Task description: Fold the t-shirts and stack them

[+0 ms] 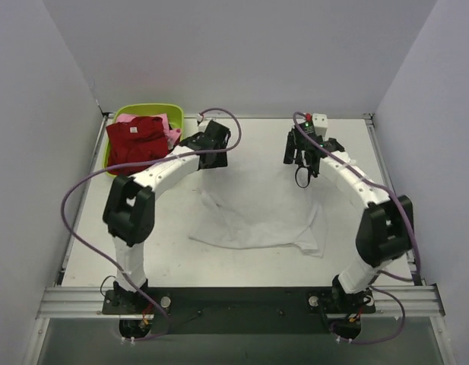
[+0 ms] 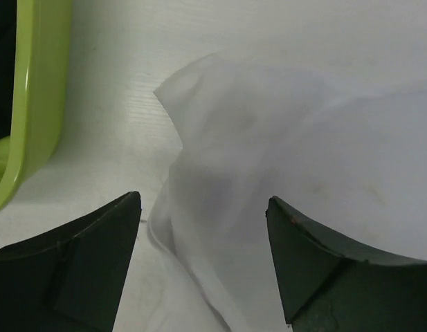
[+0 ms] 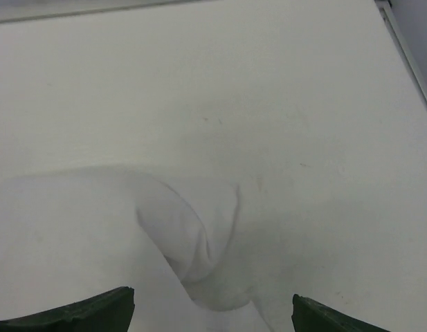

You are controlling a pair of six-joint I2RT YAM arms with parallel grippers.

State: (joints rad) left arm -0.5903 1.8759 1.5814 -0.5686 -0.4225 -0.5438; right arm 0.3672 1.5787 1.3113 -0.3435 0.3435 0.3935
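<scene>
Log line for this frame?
left hand open | right hand open | white t-shirt unfolded on table | red t-shirt in basin

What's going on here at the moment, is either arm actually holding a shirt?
Neither is. The white t-shirt lies loosely spread and rumpled on the table, not yet folded. The left gripper and the right gripper each hover over a far corner of it, jaws open, with the cloth lying loose below them. The dark red t-shirt and the pink t-shirt are bunched in the green basin at the far left.
</scene>
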